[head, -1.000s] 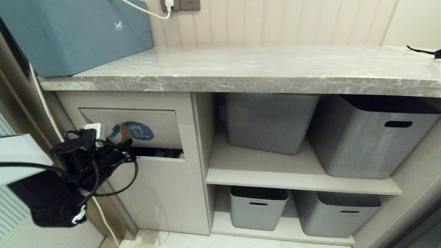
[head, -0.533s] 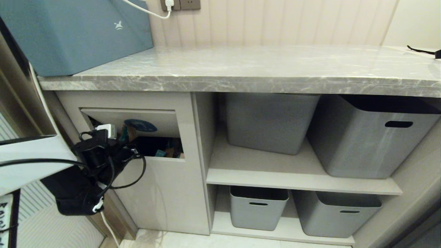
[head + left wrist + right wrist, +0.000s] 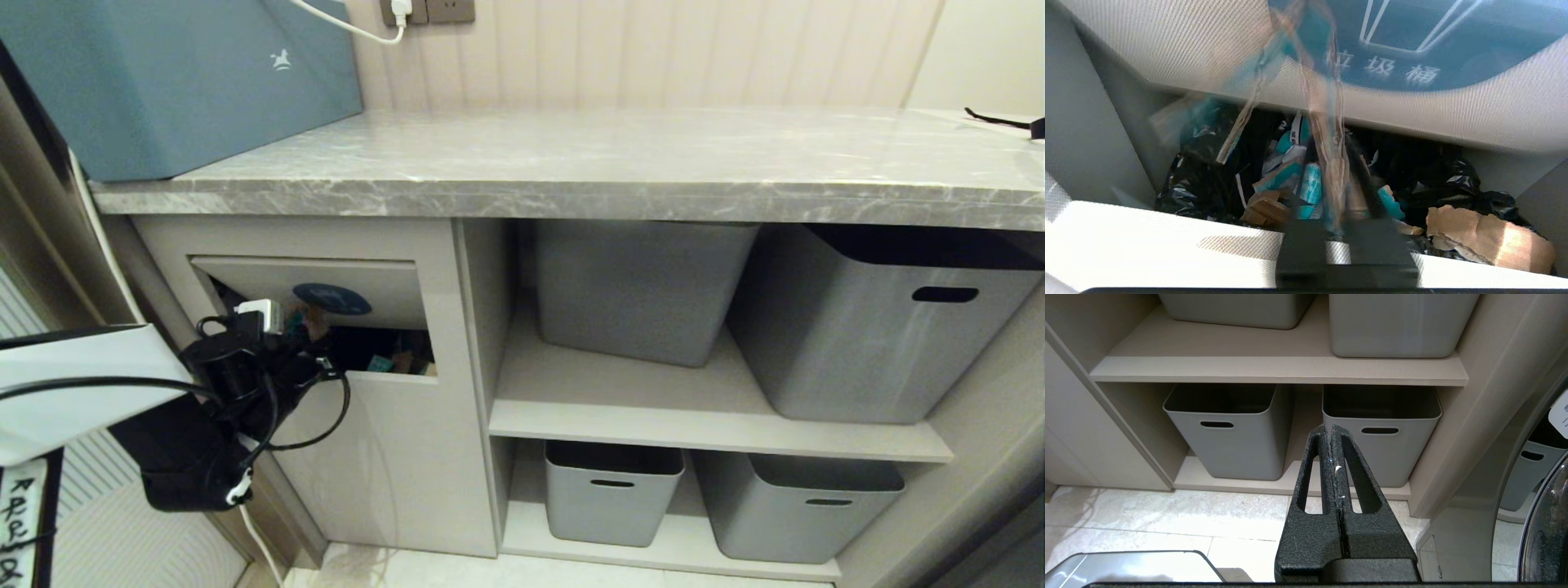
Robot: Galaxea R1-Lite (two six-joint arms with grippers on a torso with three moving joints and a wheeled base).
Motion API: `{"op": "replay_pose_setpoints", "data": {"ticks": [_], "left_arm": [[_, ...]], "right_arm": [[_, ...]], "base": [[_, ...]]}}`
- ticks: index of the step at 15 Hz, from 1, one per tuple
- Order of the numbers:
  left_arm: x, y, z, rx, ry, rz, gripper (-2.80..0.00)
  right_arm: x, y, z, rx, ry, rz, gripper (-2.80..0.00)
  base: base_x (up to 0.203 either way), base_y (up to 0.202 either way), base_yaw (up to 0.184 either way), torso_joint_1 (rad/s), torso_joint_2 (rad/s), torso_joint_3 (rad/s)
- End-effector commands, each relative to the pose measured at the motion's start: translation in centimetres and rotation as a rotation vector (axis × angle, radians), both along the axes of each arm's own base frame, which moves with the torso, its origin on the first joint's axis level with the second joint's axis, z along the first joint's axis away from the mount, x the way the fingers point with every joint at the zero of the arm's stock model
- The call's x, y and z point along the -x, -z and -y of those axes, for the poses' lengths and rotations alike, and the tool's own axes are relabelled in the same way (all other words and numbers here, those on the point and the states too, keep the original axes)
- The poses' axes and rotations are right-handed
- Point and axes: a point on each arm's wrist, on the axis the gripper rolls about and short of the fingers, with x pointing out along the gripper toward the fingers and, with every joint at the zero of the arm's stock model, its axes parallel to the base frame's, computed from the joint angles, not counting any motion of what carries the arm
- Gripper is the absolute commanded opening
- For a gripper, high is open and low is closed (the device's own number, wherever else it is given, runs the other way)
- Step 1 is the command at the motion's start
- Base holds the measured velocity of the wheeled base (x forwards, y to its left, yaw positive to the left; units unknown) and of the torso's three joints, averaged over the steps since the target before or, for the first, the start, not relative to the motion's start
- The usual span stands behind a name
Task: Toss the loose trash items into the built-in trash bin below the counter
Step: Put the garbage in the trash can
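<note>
One scrap (image 3: 1327, 110) sits pinched in the nearly closed left claw (image 3: 1332, 149) inside the bin (image 3: 392, 457) opening

Tilted flap (image 3: 359, 286) leaves bin mouth open; trash (image 3: 1290, 183) heaped inside.

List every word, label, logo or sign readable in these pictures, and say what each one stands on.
"垃圾桶": white characters under a white bin icon on the round blue sticker on the beige tilting flap of the built-in trash bin.
Small white logo, no letters: on the large blue-teal box on the grey marble counter.
Black handwriting on a white label at the head view's lower left corner: cut off, unreadable.
</note>
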Motion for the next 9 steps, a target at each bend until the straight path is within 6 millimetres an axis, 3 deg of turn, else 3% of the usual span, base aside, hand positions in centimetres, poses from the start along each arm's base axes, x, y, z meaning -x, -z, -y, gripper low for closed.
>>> {"op": "replay_pose_setpoints", "data": {"ticks": [1, 9], "left_arm": [[0.01, -0.45, 0.06, 0.005, 0.000, 0.018, 0.00], [-0.24, -0.88, 0.32, 0.004, 0.008, 0.037, 0.00]], "right_arm": [[-0.01, 0.01, 0.00, 0.000, 0.000, -0.002, -2.80], [-0.01, 0.01, 0.00, 0.000, 0.000, -0.002, -2.80]], "base": [[0.000, 0.000, 0.000, 0.000, 0.00, 0.000], [0.000, 0.000, 0.000, 0.000, 0.00, 0.000]]}}
